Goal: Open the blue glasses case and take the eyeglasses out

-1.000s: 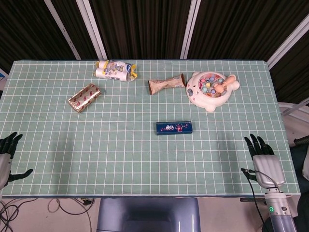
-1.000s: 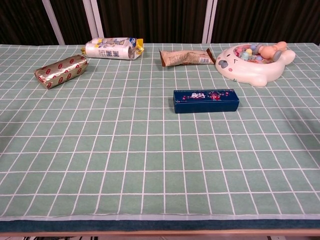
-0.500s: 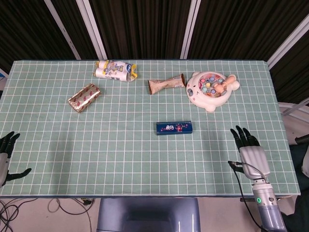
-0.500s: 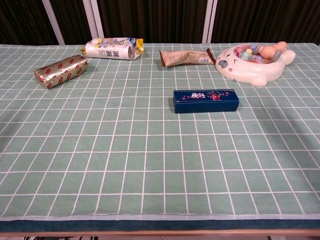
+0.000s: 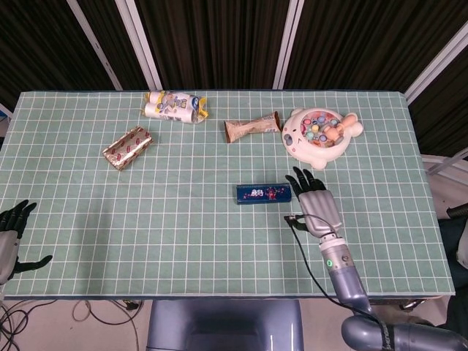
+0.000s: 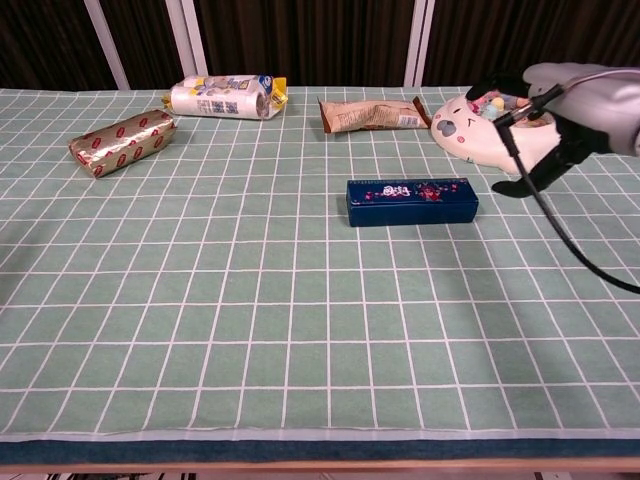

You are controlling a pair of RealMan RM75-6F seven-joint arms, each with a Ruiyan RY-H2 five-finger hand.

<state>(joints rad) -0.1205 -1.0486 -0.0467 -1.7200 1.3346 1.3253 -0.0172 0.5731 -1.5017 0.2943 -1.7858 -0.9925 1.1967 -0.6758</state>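
Note:
The blue glasses case point(image 5: 264, 193) point(image 6: 411, 201) lies closed near the middle of the green checked table, long side left to right. My right hand point(image 5: 315, 201) point(image 6: 560, 115) hovers just right of the case's right end, fingers spread and empty, apart from the case. My left hand point(image 5: 10, 238) sits off the table's front left corner, fingers spread, holding nothing; the chest view does not show it. No eyeglasses are visible.
A white animal-shaped toy tray point(image 5: 316, 153) point(image 6: 500, 150) with small coloured pieces stands just behind my right hand. A brown snack wrapper point(image 5: 251, 126), a white and yellow packet point(image 5: 172, 107) and a gold and red packet point(image 5: 128, 147) lie further back and left.
My right hand has swept from the table's front right edge inward to the left and forward, ending beside the case's right end. The left hand has barely moved. The case is unmoved.

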